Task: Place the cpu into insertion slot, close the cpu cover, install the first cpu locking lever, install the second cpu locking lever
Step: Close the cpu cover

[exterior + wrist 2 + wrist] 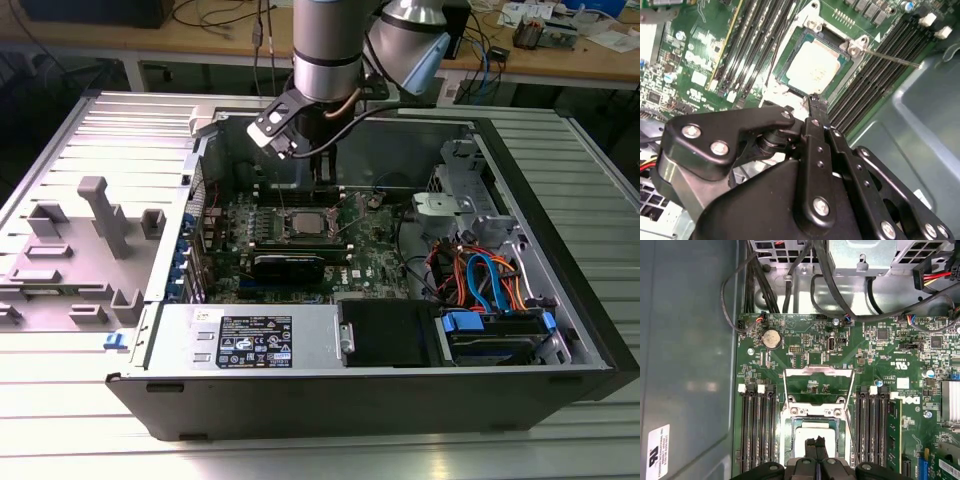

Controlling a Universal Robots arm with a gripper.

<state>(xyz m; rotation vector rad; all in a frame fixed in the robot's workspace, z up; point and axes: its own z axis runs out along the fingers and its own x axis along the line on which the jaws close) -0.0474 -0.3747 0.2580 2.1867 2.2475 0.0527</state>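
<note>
Hand (816,441) pointing down over cpu (812,67), fingers (811,447) pressed together, cpu cover (818,371) open

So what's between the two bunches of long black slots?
The insertion slot with the cpu lying in it, in the first wrist view; its cpu cover stands open.

- The grey and silver cylindrical robot arm (325,45) is held upright, with its wrist directed straight down.
- The black metal two-fingered end effector (814,100) is pointed downward.
- Its slim fingers (811,446) are pressed together at the tips.
</note>
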